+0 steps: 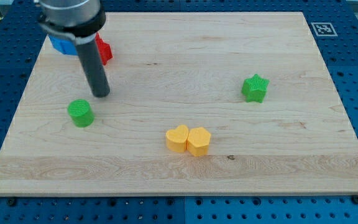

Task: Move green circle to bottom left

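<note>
The green circle (80, 113) is a short green cylinder on the wooden board (185, 180), in the left half, a little below mid-height. My tip (100, 94) stands just above and to the right of it, a small gap apart. The rod rises from there toward the view's top left.
A green star (255, 88) sits at the right. A yellow heart (178, 138) and a yellow hexagonal block (199, 141) touch each other near the bottom centre. A blue block (60, 45) and a red block (104, 51) lie at the top left, partly hidden behind the rod.
</note>
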`<action>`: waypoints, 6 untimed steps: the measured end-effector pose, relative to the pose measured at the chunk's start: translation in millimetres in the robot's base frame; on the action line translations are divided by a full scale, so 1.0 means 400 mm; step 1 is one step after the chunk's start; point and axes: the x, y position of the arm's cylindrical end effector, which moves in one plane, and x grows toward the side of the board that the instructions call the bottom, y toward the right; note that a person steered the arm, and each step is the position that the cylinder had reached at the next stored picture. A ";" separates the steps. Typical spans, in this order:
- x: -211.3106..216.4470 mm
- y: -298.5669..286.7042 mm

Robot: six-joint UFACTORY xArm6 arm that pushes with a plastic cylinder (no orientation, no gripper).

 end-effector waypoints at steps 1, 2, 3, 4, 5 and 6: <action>0.088 -0.052; 0.136 -0.089; 0.179 -0.118; 0.207 -0.129; 0.231 -0.134; 0.226 -0.112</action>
